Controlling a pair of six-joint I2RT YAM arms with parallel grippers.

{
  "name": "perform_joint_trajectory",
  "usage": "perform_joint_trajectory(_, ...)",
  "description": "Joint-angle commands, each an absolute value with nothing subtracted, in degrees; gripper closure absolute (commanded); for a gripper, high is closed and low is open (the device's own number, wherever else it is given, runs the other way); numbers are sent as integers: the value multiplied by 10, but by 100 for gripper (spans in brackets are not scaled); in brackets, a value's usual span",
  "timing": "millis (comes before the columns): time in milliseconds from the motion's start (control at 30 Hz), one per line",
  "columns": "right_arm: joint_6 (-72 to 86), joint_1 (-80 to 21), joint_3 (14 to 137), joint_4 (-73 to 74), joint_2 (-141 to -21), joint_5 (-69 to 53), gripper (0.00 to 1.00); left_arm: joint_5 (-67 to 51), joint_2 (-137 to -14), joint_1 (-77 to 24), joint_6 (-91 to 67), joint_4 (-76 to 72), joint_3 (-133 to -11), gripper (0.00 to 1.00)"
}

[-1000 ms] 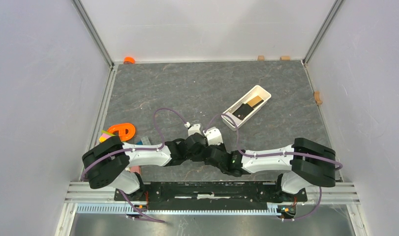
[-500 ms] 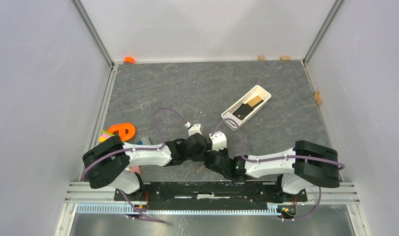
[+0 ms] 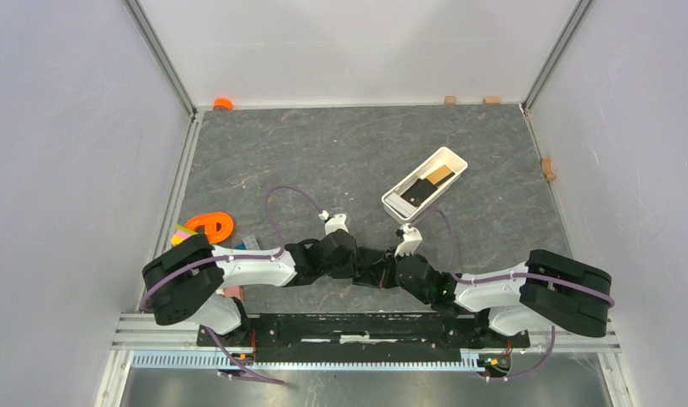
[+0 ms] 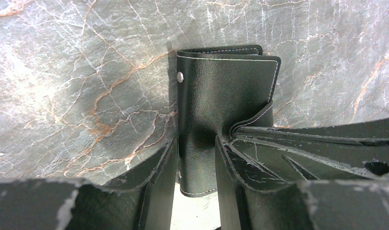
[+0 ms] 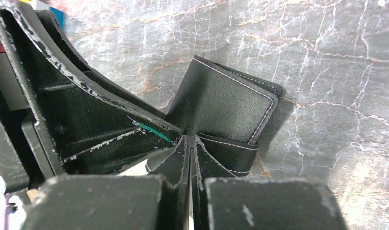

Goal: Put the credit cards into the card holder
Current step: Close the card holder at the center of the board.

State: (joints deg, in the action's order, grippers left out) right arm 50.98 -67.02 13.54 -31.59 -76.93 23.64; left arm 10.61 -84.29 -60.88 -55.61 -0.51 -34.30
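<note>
Card holder (image 4: 221, 91) is being held at the near middle of the tabletop (image 4: 87, 72), its long axis pointing straight away from our left pincer (image 4: 196, 143), which is pressing it down; our right pincer (image 5: 189, 143) is pinching its flap.

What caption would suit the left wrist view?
Left gripper holding down the black card holder, seen against the grey marbled table.
</note>
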Motion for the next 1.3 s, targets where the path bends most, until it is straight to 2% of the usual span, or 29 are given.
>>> perform_joint_trajectory(0,533,-635,44,-286,-795,145,100,125,-875,-612,-559,103,-321,58)
perform_joint_trajectory(767,629,-530,-55,-481,-892,46,100,127,-863,-612,-559,111,-318,57)
perform_joint_trajectory(1133,678,-493,-120,-639,-987,21,100,134,-819,-612,-551,120,-320,54)
perform_joint_trajectory(1267,695,-466,-149,-740,-1049,2,100,143,-796,-612,-539,144,-335,53)
